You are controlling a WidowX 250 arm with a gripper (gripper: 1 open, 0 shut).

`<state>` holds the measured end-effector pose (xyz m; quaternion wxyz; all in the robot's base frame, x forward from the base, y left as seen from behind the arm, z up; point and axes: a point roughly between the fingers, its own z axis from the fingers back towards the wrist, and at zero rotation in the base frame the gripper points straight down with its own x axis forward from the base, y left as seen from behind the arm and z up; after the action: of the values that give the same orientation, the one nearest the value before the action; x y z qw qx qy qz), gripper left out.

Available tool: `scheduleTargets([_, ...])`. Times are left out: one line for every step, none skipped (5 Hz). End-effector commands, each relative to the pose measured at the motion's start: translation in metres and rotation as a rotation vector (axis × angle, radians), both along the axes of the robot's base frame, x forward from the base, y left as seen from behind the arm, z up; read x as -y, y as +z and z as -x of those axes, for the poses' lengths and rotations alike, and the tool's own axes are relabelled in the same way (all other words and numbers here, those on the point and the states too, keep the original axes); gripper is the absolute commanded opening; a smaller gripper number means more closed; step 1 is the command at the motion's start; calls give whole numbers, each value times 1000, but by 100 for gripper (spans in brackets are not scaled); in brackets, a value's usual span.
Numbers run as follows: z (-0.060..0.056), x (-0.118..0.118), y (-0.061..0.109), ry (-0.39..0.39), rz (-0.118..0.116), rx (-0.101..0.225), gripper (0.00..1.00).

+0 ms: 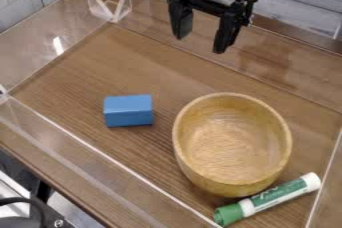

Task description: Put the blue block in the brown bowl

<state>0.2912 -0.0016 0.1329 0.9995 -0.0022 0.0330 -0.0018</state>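
Standing on the wooden table (80, 73), the brown bowl (233, 144) shows a bare interior. The gripper (202, 32), above the far side, has its fingers spread apart, nothing between them. The blue block (128, 111) lies on the table, left of the bowl in the view, outside it. The green-and-white marker (267, 199) lies just beside the bowl's near side. The arm is cut off by the top edge; fingertip detail is hard to make out.
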Motion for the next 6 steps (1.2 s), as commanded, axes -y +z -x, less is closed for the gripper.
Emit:
scheduleTargets([4,-3,-6,-95,1,-11,100])
scheduleTargets([13,-10,-11,-252,0,-8,100])
scheduleTargets([21,-18,-15,-426,-4,-4,100])
scheduleTargets([27,-30,-19,-576,-12,0,100])
scheduleTargets([35,-38,-23,-694,-26,7,100])
scheduleTargets([41,-48,-29,-772,-35,10,100])
